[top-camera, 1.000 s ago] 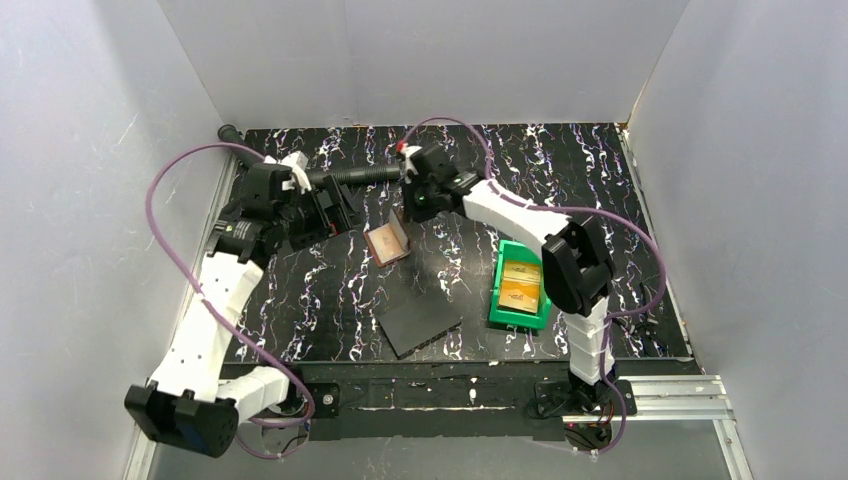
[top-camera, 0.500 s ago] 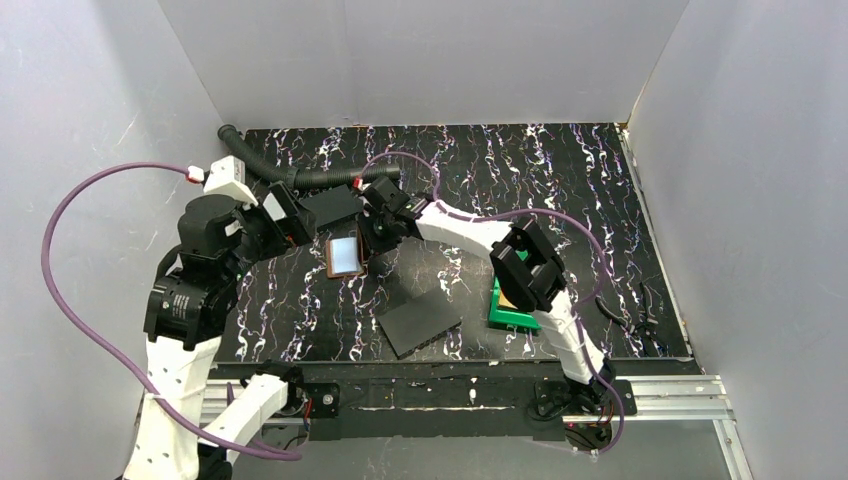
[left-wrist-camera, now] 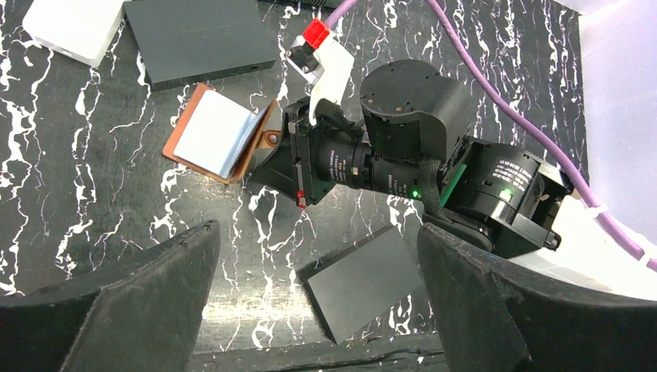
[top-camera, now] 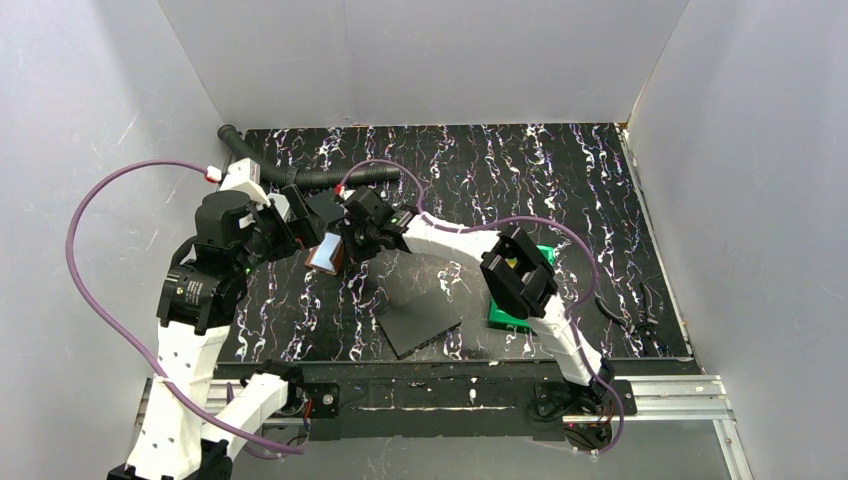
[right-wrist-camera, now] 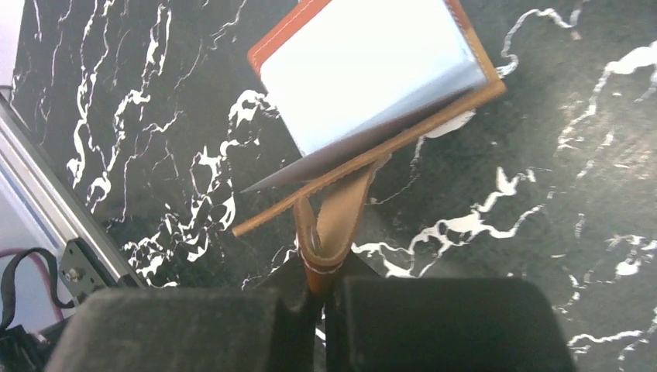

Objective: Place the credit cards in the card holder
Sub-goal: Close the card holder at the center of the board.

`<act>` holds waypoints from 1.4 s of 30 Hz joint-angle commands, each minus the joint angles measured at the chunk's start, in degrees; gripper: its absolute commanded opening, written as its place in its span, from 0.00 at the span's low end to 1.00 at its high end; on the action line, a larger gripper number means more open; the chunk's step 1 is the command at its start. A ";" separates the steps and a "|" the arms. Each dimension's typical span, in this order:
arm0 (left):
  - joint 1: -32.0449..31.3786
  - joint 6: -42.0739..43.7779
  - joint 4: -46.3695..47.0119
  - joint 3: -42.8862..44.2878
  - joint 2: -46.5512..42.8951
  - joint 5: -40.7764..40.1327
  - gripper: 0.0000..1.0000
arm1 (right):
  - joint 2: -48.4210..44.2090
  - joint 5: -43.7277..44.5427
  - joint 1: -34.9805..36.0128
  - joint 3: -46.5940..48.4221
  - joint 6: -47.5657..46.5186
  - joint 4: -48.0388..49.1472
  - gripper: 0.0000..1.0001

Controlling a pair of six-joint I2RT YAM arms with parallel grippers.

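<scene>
Card holder (top-camera: 325,252): brown leather, lay open on the left-centre of the tabletop (top-camera: 560,180), between the two arms' wrists; one cover was flat, the other leaf tilted up.
Inside of holder: pale blue-white panel (right-wrist-camera: 364,70) faced up; card or sleeve, could not tell.
Snap tab (right-wrist-camera: 329,232): stuck out from the holder's edge toward the right arm, bent upward.
Right tool (right-wrist-camera: 325,298): closed narrow, pinching the snap tab between its fingertips, low over the tabletop.
Left tool (left-wrist-camera: 318,240): spread wide, gripping nothing, hanging above the holder and the right wrist.
Dark grey slabs: one (top-camera: 420,320) flat near the front edge, apart from the holder; another (left-wrist-camera: 201,39) just beyond the holder.
White block (left-wrist-camera: 73,27): beside the far slab.
Green bin (top-camera: 510,318): right of centre, mostly hidden behind the right arm; contents not readable.
Black hose (top-camera: 330,178): along the far left of the tabletop.
</scene>
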 commanded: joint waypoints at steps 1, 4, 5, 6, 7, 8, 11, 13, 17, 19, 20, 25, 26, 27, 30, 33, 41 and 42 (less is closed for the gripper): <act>0.31 1.19 0.66 -0.69 0.38 1.09 0.98 | -5.36 4.00 -2.88 -2.28 -0.77 1.40 0.01; 0.34 1.34 0.71 -1.16 2.09 3.56 0.98 | -10.16 2.40 -5.16 -9.82 -2.90 4.07 0.01; 0.32 1.21 0.72 -1.41 2.94 4.77 0.98 | -11.47 1.28 -6.20 -11.95 -3.50 4.29 0.01; 0.31 1.01 0.85 -1.72 4.28 6.08 0.98 | -12.95 0.28 -7.39 -14.12 -3.89 4.25 0.01; 0.31 0.63 1.20 -2.22 5.39 7.82 0.98 | -14.55 -0.59 -8.75 -16.45 -4.39 4.24 0.01; 0.31 0.09 1.81 -2.87 6.29 9.77 0.98 | -16.16 -1.13 -10.01 -18.99 -4.84 4.24 0.01; 0.31 -2.26 6.02 -6.38 9.31 17.03 0.98 | -21.75 -2.74 -14.55 -26.80 -6.67 4.97 0.01; 0.31 -4.59 8.52 -8.66 11.29 21.30 0.98 | -24.22 -4.62 -17.28 -29.65 -8.62 3.17 0.01; 0.32 -9.29 15.49 -13.89 13.45 29.03 0.98 | -27.55 -2.98 -20.20 -29.97 -15.27 -4.84 0.01; 0.31 -10.51 17.26 -14.94 14.76 31.26 0.98 | -27.46 -0.92 -20.34 -27.99 -18.82 -9.67 0.01; 0.31 -10.70 17.59 -15.04 15.50 31.89 0.98 | -26.86 0.35 -20.34 -25.61 -19.83 -13.68 0.01; 0.32 -11.06 18.47 -15.17 17.05 32.94 0.98 | -21.93 4.75 -19.81 -16.86 -20.59 -23.74 0.07; 0.31 -11.04 18.52 -15.23 17.02 32.93 0.98 | -20.97 5.40 -19.43 -15.38 -20.11 -24.50 0.09; 0.31 -11.00 18.50 -15.28 16.90 32.89 0.98 | -19.90 5.80 -18.98 -13.83 -19.61 -24.94 0.11; 0.31 -10.80 18.48 -15.66 16.37 32.85 0.98 | -16.04 5.84 -18.09 -9.16 -17.13 -25.16 0.14; 0.36 -10.85 18.48 -16.24 16.12 33.48 0.98 | -10.39 5.40 -17.91 -3.22 -13.94 -25.93 0.22; 0.31 -10.14 18.24 -19.24 14.61 35.25 0.98 | -0.59 1.93 -18.20 0.96 -9.49 -14.17 0.47; 0.31 -9.96 18.21 -19.57 14.47 35.45 0.98 | -1.58 0.04 -18.53 -2.39 -8.32 -9.77 0.47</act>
